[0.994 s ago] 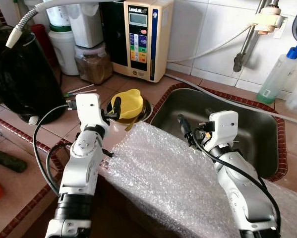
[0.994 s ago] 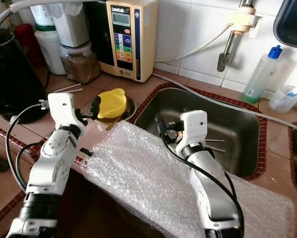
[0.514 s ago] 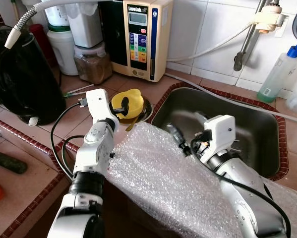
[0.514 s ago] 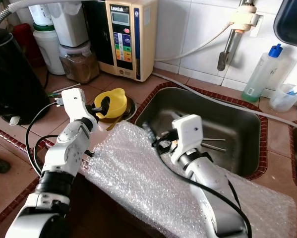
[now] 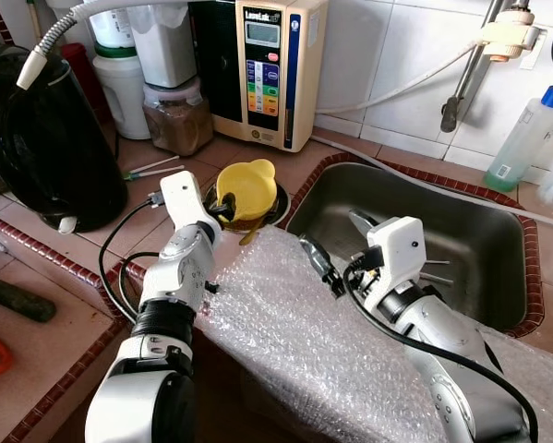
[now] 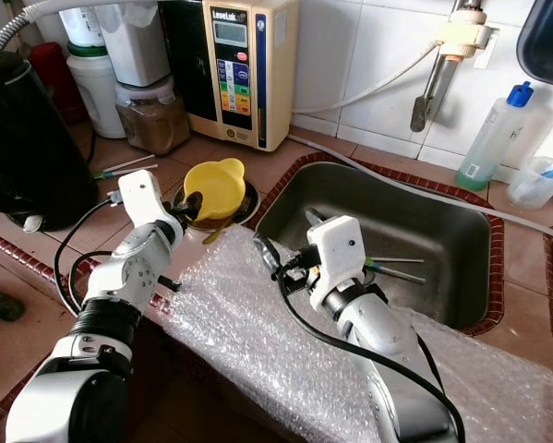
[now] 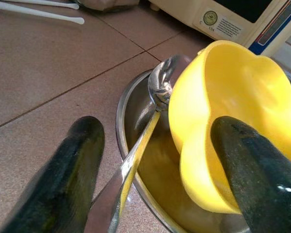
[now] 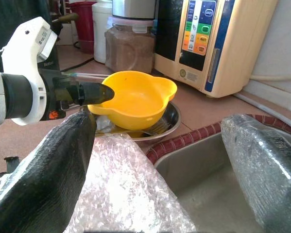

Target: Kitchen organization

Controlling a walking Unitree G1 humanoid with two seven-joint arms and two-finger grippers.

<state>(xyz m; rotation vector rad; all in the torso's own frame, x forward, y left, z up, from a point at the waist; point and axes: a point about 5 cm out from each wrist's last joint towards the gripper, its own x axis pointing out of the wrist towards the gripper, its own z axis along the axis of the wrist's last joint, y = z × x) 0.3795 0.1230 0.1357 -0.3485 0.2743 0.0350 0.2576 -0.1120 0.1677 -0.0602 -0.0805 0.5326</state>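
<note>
Yellow plastic bowl (image 5: 248,187) sits tilted inside a shallow steel dish (image 7: 130,126) on the tiled counter (image 5: 91,258), just beside the sink (image 5: 470,249) at its 9 o'clock side. A metal spoon (image 7: 157,90) leans on the dish rim, touching the bowl's outer wall.

The left gripper (image 7: 160,160) is wide open at the bowl, one finger outside near the spoon and the other at the yellow wall. The right gripper (image 8: 164,160) is also spread wide, above the bubble wrap (image 5: 331,341) at the sink's front edge.

I judge the bowl light, stiff and rather smooth, so it may slip or tip. The best hold seems the thin rim at 8 o'clock, one finger inside and one outside, keeping clear of the spoon, which could rattle out.
</note>
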